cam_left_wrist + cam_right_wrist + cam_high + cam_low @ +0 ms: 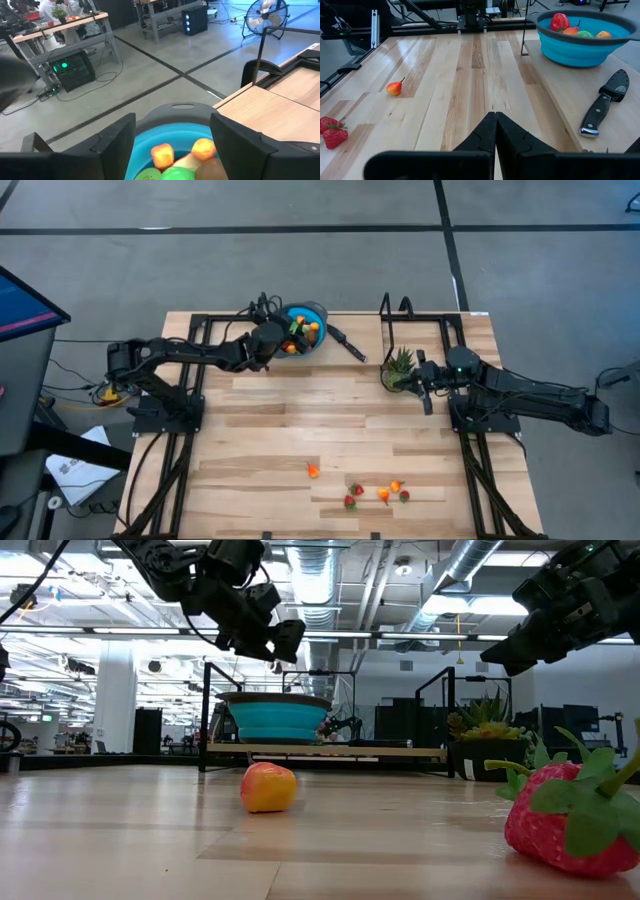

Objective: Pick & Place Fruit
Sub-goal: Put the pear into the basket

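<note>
Fruit (383, 494) left loose on the counter (260, 430), more in the blue bowl (312, 312): light, hard, slick toys; I'd pinch across their middles. My left hand (272, 338) hangs released over the bowl; my right hand (428, 402) is clenched, empty.

I'm holding my left arm stretched across the far side of the counter (300, 430), its left hand (284, 337) raised in the air with the fingers (118, 142) spread wide apart and nothing between them. My right arm is lying folded along the right edge, and its right hand (494, 118) is pressed fully closed, empty.
</note>
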Motion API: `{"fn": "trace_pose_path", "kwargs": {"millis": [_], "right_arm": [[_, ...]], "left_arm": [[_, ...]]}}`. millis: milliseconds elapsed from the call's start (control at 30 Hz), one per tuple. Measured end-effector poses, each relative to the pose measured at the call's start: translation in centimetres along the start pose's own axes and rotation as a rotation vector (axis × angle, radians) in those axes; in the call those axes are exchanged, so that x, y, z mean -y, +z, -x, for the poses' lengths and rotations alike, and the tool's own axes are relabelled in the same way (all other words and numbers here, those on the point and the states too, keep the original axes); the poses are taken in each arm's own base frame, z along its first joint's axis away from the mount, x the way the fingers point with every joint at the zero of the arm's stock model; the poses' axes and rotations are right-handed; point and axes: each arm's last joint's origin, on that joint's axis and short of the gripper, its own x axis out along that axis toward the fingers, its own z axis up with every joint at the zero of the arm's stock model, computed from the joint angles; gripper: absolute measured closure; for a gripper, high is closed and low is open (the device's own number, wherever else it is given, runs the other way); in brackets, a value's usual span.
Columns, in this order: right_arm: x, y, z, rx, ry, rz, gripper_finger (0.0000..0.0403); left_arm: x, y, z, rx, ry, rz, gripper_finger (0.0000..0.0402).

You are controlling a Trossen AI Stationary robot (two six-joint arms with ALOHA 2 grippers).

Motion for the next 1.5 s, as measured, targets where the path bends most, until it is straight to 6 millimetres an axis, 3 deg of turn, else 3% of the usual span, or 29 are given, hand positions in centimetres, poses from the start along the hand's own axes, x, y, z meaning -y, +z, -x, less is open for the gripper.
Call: {"fn": "trace_pose_path", "kwargs": {"millis": [433,867,1500], "right_arm": [[0.0,0.0,0.0,0.0,0.0,-0.002,0.0403],[0.0,0.0,0.0,0.001,0.0,-0.002,0.0403],[0.0,0.0,0.0,0.001,0.0,-0.002,0.0403]], "left_arm": [[2.0,0.0,1.8,0.018,-0.083,-0.014,0.0202],[5.5,-0.2,5.9,0.053,-0.245,-0.039,0.026],[9.4,-0.9,12.9,0.099,-0.489,-0.081,0.0279]]}}
